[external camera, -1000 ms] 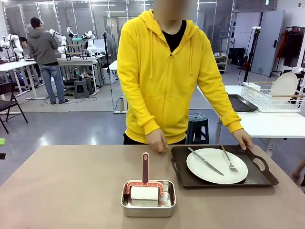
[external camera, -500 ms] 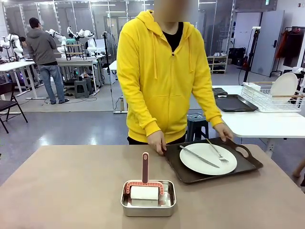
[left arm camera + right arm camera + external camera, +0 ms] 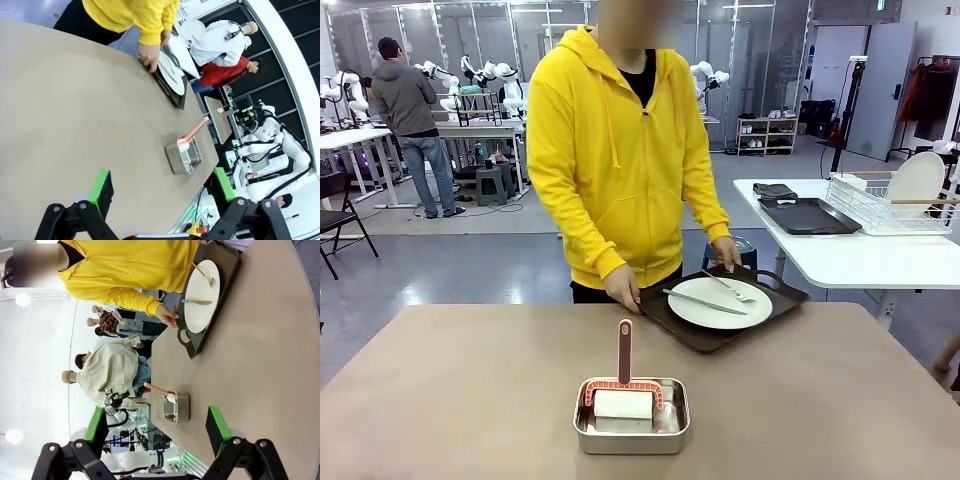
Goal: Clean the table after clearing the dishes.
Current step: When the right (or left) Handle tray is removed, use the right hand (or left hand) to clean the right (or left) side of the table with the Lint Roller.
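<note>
This is a large open lab hall. Beyond the taupe counter (image 3: 470, 380), a polished grey floor (image 3: 450, 265) runs to glass partition walls (image 3: 520, 40) at 11 o'clock. At 10 o'clock a person in a grey hoodie (image 3: 408, 100) stands at white workbenches (image 3: 350, 138) crowded with equipment, cables (image 3: 470, 210) trailing on the floor below. At 2 o'clock a thin-legged white table (image 3: 880, 262) carries a wire dish rack (image 3: 865, 200), and a black stand (image 3: 848, 110) rises behind it.

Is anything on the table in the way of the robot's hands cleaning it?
Yes. A small steel pan holding a pink-handled scrubber sits on the table, near side. At the far edge the person grips the tray carrying the plate, knife and fork. The left hand and right hand hang open.
</note>
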You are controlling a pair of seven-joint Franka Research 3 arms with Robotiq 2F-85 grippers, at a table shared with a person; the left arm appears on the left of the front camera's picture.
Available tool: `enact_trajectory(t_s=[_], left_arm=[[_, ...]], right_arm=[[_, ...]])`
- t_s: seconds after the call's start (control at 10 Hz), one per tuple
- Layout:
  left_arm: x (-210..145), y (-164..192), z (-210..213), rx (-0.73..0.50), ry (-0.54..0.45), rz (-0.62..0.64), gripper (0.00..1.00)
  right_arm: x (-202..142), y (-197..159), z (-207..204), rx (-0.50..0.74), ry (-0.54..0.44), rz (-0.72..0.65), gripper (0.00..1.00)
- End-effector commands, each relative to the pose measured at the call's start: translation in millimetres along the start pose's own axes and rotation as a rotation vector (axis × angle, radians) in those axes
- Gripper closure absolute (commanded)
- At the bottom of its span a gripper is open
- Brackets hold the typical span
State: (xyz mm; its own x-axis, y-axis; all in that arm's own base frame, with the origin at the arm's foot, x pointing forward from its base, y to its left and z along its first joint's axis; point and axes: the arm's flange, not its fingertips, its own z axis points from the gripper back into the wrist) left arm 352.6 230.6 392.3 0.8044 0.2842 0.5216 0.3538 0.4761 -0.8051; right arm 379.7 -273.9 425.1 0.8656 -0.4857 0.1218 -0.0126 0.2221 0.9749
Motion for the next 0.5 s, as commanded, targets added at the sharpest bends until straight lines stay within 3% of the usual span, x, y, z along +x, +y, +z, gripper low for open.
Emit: enact_trajectory(t_s=[0.0, 0.4], left_arm=[[-1.1, -1.5, 0.8, 0.007, -0.011, -0.002, 0.00], [-1.1, -1.5, 0.8, 0.007, -0.011, -0.002, 0.00]], right_arm=[[-2.2, 2.4, 0.8, -0.006, 0.006, 0.005, 0.00], [-2.2, 2.4, 0.8, -0.006, 0.006, 0.005, 0.00]])
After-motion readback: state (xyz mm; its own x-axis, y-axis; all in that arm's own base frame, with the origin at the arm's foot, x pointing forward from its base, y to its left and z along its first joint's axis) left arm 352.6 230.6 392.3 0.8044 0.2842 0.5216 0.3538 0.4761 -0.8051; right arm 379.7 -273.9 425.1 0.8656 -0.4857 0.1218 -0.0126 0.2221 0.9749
